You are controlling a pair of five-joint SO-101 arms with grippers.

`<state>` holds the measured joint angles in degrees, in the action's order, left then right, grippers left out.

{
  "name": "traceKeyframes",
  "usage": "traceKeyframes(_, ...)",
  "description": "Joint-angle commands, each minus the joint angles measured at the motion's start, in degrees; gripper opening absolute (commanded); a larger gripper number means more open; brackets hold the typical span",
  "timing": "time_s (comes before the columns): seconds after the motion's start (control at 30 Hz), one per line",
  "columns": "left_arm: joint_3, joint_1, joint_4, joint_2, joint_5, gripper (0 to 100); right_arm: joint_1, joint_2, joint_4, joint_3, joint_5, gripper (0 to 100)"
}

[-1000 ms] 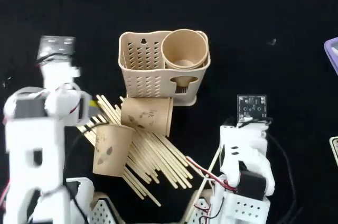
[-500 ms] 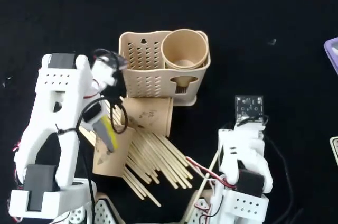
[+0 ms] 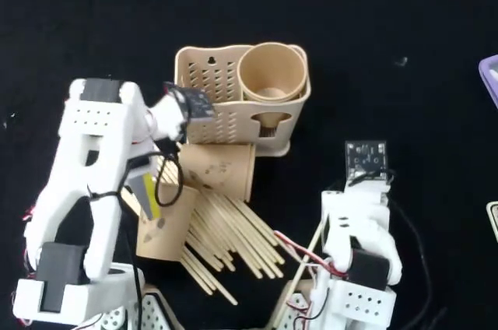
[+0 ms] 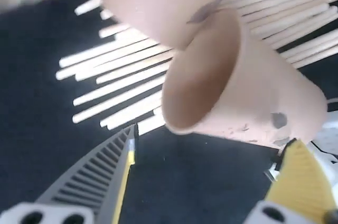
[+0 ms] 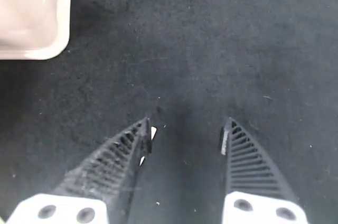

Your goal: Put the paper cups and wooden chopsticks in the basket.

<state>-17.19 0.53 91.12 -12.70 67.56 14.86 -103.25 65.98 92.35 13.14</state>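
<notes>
A beige basket (image 3: pixel 208 101) stands mid-table with one paper cup (image 3: pixel 271 71) upright in its right compartment. Two more paper cups lie on a fan of wooden chopsticks (image 3: pixel 233 229): one (image 3: pixel 216 170) against the basket's front, one (image 3: pixel 162 222) nearer the left arm's base. My left gripper (image 3: pixel 152 190) hangs open just above the nearer cup (image 4: pixel 237 86), whose mouth faces the camera between the fingers (image 4: pixel 105 176); the other cup (image 4: pixel 163 2) and chopsticks (image 4: pixel 121 65) lie beyond. My right gripper (image 5: pixel 187 124) is open over bare black cloth, the basket's corner (image 5: pixel 31 18) at the edge.
The right arm (image 3: pixel 358 221) sits folded right of the chopsticks, and one stick (image 3: pixel 307 256) leans by its base. A purple object (image 3: pixel 490 81) pokes in at the right table edge. Black cloth (image 3: pixel 405 96) covers the table.
The left arm has swung from the table's left side in over the lying cups, and its open gripper now hangs at the nearer cup. The right arm has barely moved.
</notes>
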Motion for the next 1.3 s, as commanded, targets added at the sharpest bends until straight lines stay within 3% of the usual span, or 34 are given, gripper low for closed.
traceKeyframes(0.0,-3.30,4.53,-0.53,-2.29,1.49,43,0.62,-5.14,-1.85,-0.13,0.88,21.5)
traceKeyframes(0.13,-6.81,4.79,-3.08,-2.64,1.14,43,0.62,-5.14,-1.85,-0.13,0.88,21.5)
traceKeyframes(0.3,-6.55,4.18,0.00,-2.90,1.58,41,0.62,-5.14,-1.85,-0.13,0.88,21.5)
traceKeyframes(0.5,-2.24,4.00,4.66,-2.90,1.14,13,0.62,-5.14,-1.85,-0.13,0.88,21.5)
traceKeyframes(0.83,-2.51,3.82,4.75,-2.99,0.97,9,0.62,-5.14,-1.85,-0.13,0.88,21.5)
traceKeyframes(1.03,-2.15,3.82,4.92,-2.99,-4.57,3,0.62,-5.14,-1.85,-0.22,0.88,21.5)
traceKeyframes(1.27,-0.40,3.82,9.85,-4.92,-5.19,3,0.62,-5.14,-1.85,-0.22,0.88,21.5)
